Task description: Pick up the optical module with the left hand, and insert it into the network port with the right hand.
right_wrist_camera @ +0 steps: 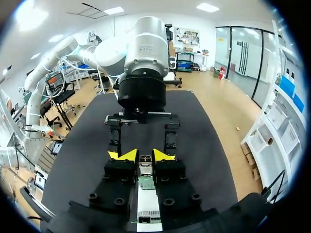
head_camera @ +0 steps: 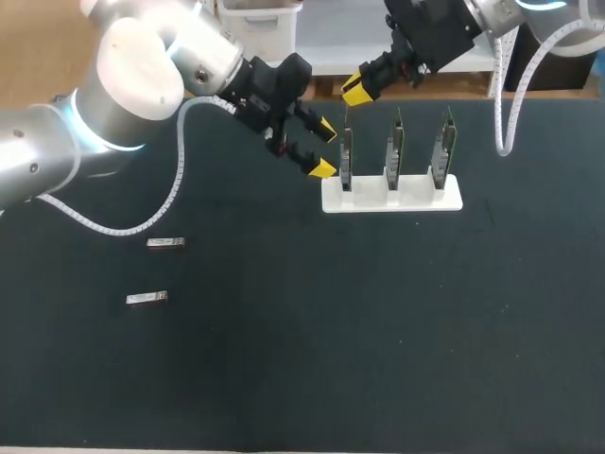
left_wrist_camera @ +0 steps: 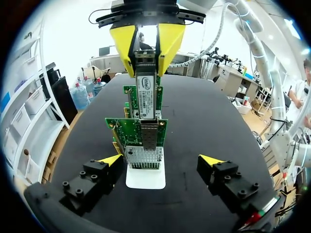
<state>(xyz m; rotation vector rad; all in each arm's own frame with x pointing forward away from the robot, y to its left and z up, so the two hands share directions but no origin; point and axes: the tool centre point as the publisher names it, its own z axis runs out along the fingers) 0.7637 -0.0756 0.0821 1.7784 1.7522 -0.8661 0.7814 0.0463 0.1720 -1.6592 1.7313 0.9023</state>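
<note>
My right gripper (head_camera: pixel 355 92) is shut on a silver optical module (left_wrist_camera: pixel 146 94) and holds it upright just above the leftmost green network card (head_camera: pixel 346 156) in the white stand (head_camera: pixel 416 200). In the right wrist view the module (right_wrist_camera: pixel 145 166) sits between my yellow tips, over the card's port (right_wrist_camera: pixel 148 213). My left gripper (head_camera: pixel 324 149) stands open and empty beside that card. In the left wrist view its tips flank the stand (left_wrist_camera: pixel 146 177), and the card's metal port cage (left_wrist_camera: pixel 144 158) faces it.
Two more silver modules (head_camera: pixel 165 243) (head_camera: pixel 146 299) lie flat on the black table at the left. Two other green cards (head_camera: pixel 394 149) (head_camera: pixel 443 147) stand upright in the same stand, to the right of the first one.
</note>
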